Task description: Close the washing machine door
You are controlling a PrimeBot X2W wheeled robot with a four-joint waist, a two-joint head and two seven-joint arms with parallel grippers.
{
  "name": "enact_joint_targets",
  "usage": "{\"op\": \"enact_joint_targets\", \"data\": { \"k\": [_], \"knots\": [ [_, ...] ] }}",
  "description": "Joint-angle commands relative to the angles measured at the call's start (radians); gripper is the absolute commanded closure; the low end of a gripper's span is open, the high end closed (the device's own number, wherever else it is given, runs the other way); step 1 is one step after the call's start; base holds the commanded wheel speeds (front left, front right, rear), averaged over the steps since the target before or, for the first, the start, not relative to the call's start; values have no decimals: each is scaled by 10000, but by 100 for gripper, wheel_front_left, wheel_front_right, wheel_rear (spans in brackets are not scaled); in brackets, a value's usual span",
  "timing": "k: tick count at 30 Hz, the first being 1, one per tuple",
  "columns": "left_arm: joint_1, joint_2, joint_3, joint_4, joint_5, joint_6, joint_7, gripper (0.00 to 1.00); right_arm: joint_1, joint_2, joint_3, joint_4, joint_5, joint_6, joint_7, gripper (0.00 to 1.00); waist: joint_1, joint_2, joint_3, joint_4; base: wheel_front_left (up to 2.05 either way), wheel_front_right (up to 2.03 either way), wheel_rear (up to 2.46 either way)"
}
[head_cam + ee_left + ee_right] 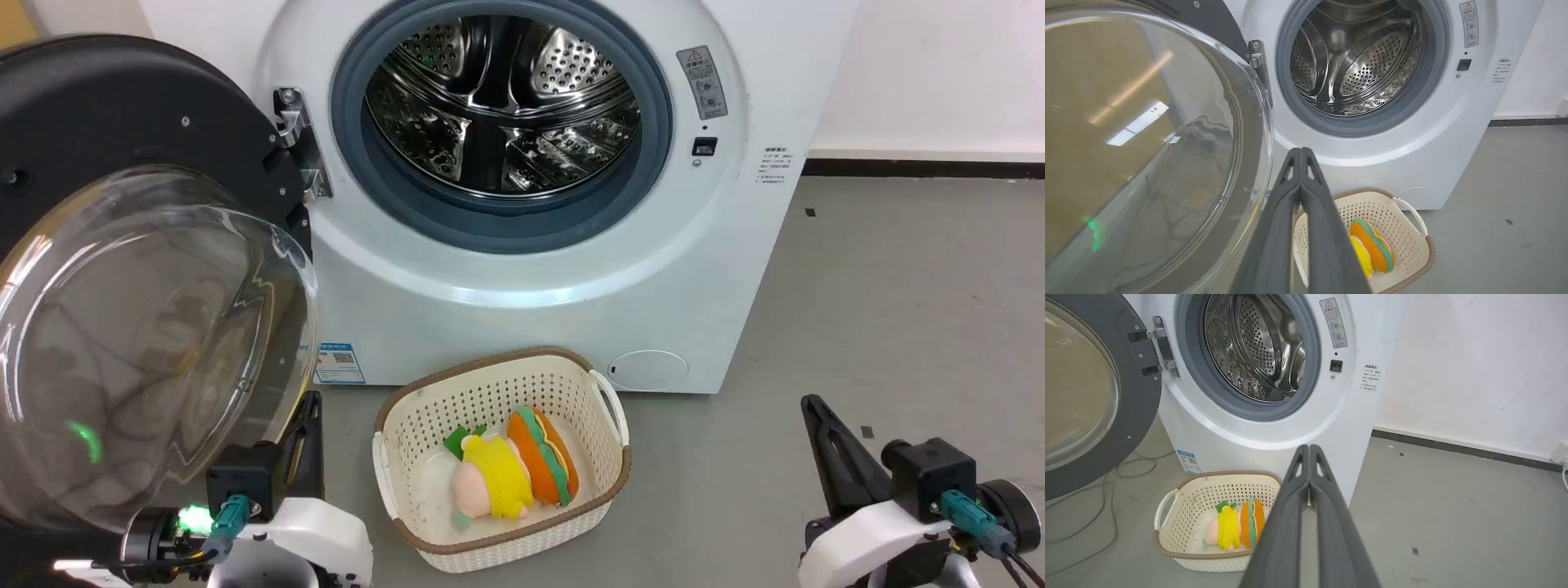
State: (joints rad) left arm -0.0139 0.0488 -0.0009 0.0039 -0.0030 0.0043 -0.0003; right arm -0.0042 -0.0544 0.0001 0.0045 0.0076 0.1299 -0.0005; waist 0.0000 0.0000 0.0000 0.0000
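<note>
Washing machine (522,269): white front-loader, stands on grey floor (898,327) against a pale wall. Porthole uncovered; steel drum (502,102) and grey gasket (490,233) in plain sight, nothing seen in the drum. Blue label (339,363) low on front, left side.

Washing machine door (139,310): wide open, swung out to robot's left on metal hinge (298,139) at left of porthole. Black rim, clear glass bowl bulges toward head cam. Door well apart from latch side of opening.

L pincer (310,404): lower left of head view, fingers pressed together, clenched on nothing. Sits just beside lower right edge of the glass bowl; contact w/ door can't be told. In L wrist view the dark fingers rise right next to the bowl's edge, tips pointing at machine front below the gasket.

R pincer (810,402): lower right, over bare floor, well apart from machine and door. Fingers together, clenched, empty.

Cream perforated basket (490,359), brown rim, on floor just in front of machine, between the two arms. Inside: yellow plush toy (498,478) and orange plush toy (543,457), lying side by side, touching.

Thin cable (1106,522) loops on floor under the open door.
</note>
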Motion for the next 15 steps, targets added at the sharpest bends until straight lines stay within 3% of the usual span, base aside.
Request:
{"op": "enact_joint_targets", "data": {
  "k": [1, 15],
  "knots": [
    [139, 14, 9, -39, 30, -43, 3, 100, 42, 42, -1, -45, -76, 8, 5, 100, 0, 0, 0, 0, 0, 0, 0],
    [139, 14, 9, -39, 30, -43, 3, 100, 42, 42, -1, -45, -76, 8, 5, 100, 0, 0, 0, 0, 0, 0, 0]
  ]
}}
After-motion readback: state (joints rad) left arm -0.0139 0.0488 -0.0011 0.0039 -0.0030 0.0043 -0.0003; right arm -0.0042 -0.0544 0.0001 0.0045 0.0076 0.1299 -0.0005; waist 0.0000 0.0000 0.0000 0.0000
